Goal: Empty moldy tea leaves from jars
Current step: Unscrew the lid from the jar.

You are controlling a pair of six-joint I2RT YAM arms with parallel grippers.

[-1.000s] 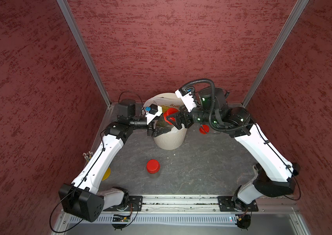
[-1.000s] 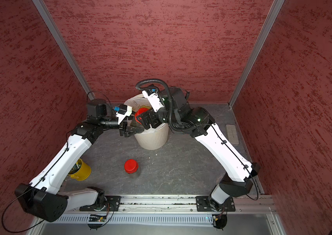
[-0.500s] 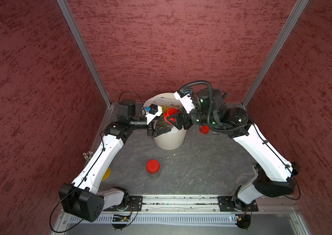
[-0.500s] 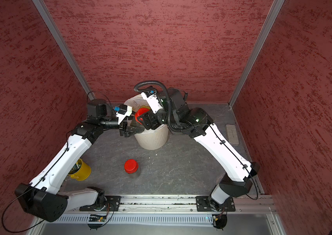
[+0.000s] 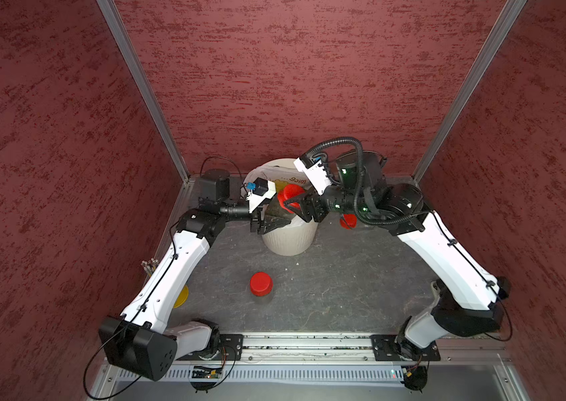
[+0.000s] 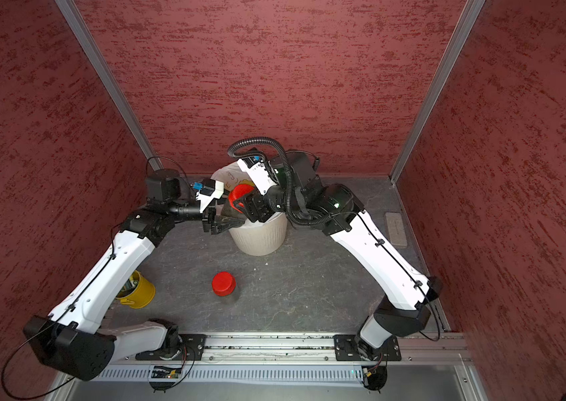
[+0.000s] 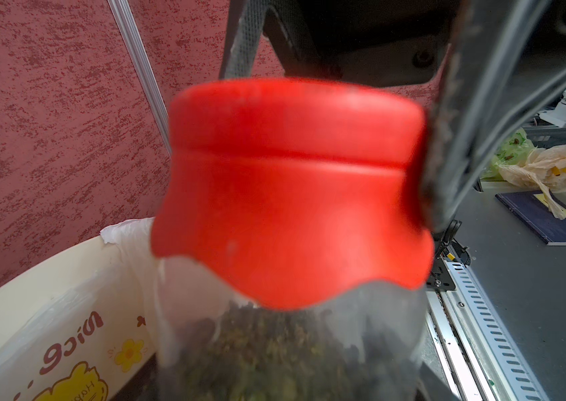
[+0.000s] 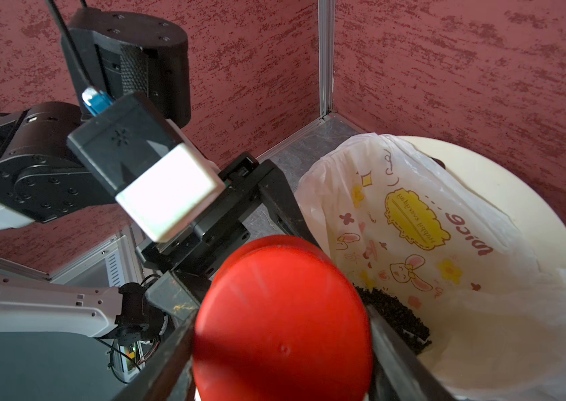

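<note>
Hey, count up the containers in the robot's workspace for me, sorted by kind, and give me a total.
Red-lidded jars: 3
Cream bin: 1
Yellow cup: 1
Total: 5

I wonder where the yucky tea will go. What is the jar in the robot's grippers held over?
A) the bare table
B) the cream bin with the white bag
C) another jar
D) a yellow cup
B: the jar, its red lid on, hangs above the cream bin in both top views, and the right wrist view looks past the lid into the bin's printed bag.
</note>
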